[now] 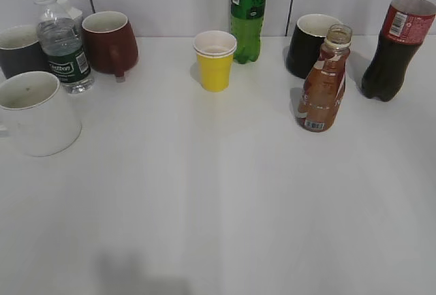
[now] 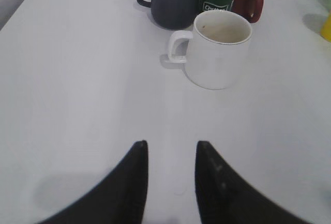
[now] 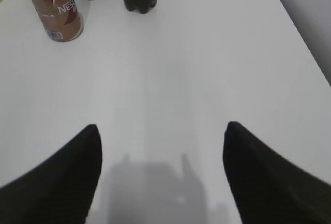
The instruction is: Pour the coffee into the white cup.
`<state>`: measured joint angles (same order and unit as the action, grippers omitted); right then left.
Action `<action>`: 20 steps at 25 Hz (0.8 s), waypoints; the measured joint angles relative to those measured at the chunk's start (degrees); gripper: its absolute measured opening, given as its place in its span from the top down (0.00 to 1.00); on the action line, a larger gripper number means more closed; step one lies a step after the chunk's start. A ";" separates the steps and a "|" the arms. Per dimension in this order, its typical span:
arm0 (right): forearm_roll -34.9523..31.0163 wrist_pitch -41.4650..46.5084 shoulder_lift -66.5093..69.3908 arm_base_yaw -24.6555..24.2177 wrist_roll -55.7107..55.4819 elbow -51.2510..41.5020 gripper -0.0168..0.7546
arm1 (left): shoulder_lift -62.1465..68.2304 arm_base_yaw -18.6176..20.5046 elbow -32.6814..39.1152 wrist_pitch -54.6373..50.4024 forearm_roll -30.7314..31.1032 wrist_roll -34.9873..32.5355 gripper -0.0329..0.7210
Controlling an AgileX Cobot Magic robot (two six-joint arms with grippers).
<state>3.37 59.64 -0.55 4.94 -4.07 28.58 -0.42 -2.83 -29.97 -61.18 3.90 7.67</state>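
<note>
The coffee bottle (image 1: pixel 325 84) stands upright and uncapped at the right of the table; it also shows in the right wrist view (image 3: pixel 57 9) at the far left. The white cup (image 1: pixel 34 112) sits at the left edge; in the left wrist view (image 2: pixel 217 50) it stands ahead, handle to the left, empty. My left gripper (image 2: pixel 170 146) is open with a narrow gap, empty, well short of the cup. My right gripper (image 3: pixel 161 128) is wide open and empty, well short of the bottle. Neither gripper shows in the exterior view.
Behind the white cup stand a dark grey mug (image 1: pixel 19 50), a water bottle (image 1: pixel 63 43) and a dark red mug (image 1: pixel 110 41). A yellow paper cup (image 1: pixel 215 60) and green soda bottle (image 1: pixel 248 12) stand mid-back. A black mug (image 1: pixel 310 44) and cola bottle (image 1: pixel 398 39) flank the coffee.
</note>
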 joint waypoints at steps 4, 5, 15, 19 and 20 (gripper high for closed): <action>0.00 0.00 0.00 0.00 0.00 0.00 0.24 | 0.00 0.00 0.00 0.00 0.00 0.00 0.64; 0.00 0.00 0.00 0.00 0.00 0.00 0.24 | 0.00 0.00 0.00 0.00 0.00 0.00 0.64; 0.00 0.00 0.00 0.00 0.00 0.00 0.24 | 0.00 0.00 0.00 0.00 0.97 0.00 0.64; 0.00 0.00 0.00 0.00 0.00 0.00 0.24 | 0.08 0.00 -0.40 0.86 1.51 0.00 0.64; 0.00 0.00 0.00 0.00 0.00 0.00 0.24 | 0.69 0.00 -0.75 1.90 1.90 0.00 0.64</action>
<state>3.37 59.64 -0.55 4.94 -4.07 28.58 0.27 -2.83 -30.72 -59.28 5.80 7.67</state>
